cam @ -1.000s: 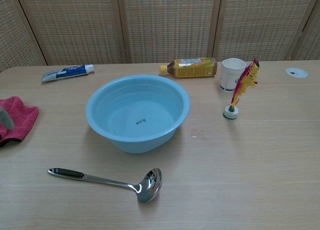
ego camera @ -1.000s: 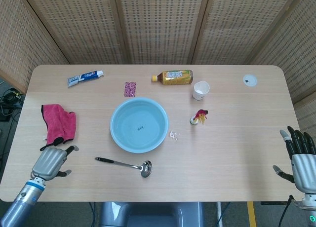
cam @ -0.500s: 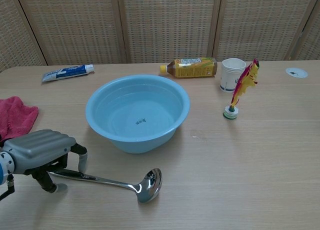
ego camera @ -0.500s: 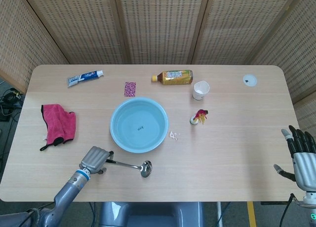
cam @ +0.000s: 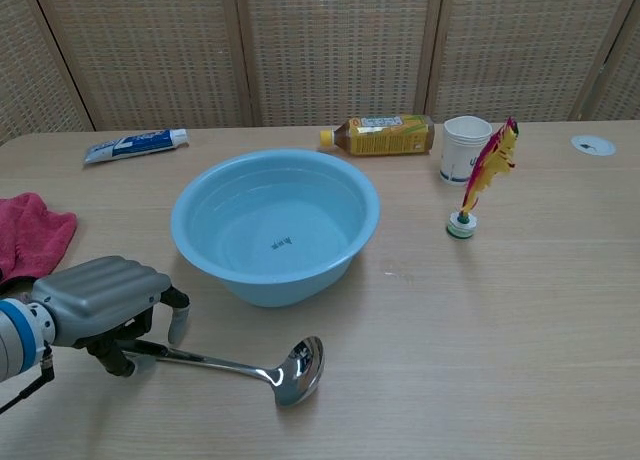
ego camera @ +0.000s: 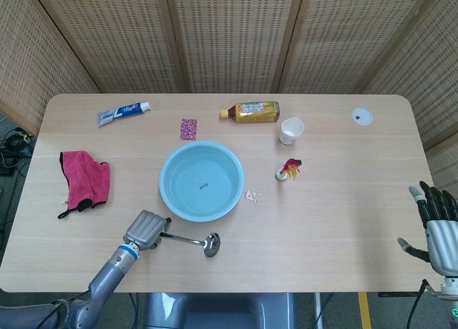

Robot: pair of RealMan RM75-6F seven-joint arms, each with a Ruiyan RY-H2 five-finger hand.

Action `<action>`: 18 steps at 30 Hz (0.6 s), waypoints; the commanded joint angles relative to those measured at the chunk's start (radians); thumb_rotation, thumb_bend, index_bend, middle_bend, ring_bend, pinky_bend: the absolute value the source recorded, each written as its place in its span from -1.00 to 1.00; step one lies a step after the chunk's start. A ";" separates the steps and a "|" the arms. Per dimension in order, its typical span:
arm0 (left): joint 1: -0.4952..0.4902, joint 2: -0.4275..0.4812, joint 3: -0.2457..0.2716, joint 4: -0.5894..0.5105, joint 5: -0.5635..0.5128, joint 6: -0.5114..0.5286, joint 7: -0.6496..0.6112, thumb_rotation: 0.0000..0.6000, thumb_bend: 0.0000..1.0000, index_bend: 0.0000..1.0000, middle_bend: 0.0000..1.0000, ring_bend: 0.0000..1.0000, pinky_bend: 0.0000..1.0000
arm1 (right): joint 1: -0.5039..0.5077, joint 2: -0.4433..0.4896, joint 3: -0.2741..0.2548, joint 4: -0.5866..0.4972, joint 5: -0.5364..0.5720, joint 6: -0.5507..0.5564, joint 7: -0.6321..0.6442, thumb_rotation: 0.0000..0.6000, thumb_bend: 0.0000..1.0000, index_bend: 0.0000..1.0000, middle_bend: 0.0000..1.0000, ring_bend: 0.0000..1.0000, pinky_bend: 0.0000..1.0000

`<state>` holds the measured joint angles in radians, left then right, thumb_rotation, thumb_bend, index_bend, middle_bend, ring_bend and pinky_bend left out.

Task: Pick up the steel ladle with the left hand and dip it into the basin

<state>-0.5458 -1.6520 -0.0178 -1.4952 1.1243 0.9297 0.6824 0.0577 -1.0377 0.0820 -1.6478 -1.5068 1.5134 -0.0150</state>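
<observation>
The steel ladle (ego camera: 193, 239) (cam: 262, 367) lies flat on the table just in front of the light blue basin (ego camera: 201, 181) (cam: 273, 225), bowl end to the right. My left hand (ego camera: 145, 230) (cam: 100, 300) hovers low over the ladle's black handle end. Its fingers curve down on the far side and the thumb on the near side. A gap still shows between them, and the handle end is hidden under the palm. My right hand (ego camera: 438, 225) stays at the table's right front edge with fingers spread and nothing in it.
A pink cloth (ego camera: 86, 179) (cam: 28, 235) lies to the left. At the back are a toothpaste tube (ego camera: 123, 113), a tea bottle (ego camera: 250, 112) (cam: 382, 136) and a white cup (ego camera: 291, 131) (cam: 465, 148). A small feathered toy (ego camera: 288, 169) (cam: 483, 175) stands right of the basin.
My left hand swept in from the left front corner to the ladle's handle, then edged a little further right over it. The ladle has stayed in place.
</observation>
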 commanded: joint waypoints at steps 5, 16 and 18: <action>-0.013 -0.030 0.015 0.025 0.001 0.012 0.022 1.00 -0.26 -0.07 0.93 0.89 1.00 | 0.001 0.001 0.001 0.001 0.004 -0.003 0.004 1.00 -1.00 -1.00 -1.00 -1.00 -1.00; -0.028 -0.065 0.020 0.039 -0.036 0.029 0.064 1.00 -0.26 -0.07 0.93 0.89 1.00 | 0.002 0.006 0.001 0.004 0.005 -0.004 0.021 1.00 -1.00 -1.00 -1.00 -1.00 -1.00; -0.031 -0.072 0.022 0.046 -0.045 0.028 0.070 1.00 -0.26 -0.07 0.93 0.89 1.00 | 0.002 0.006 0.001 0.004 0.004 -0.003 0.023 1.00 -1.00 -1.00 -1.00 -1.00 -1.00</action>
<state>-0.5752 -1.7209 0.0031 -1.4519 1.0825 0.9580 0.7506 0.0593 -1.0313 0.0832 -1.6437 -1.5024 1.5098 0.0085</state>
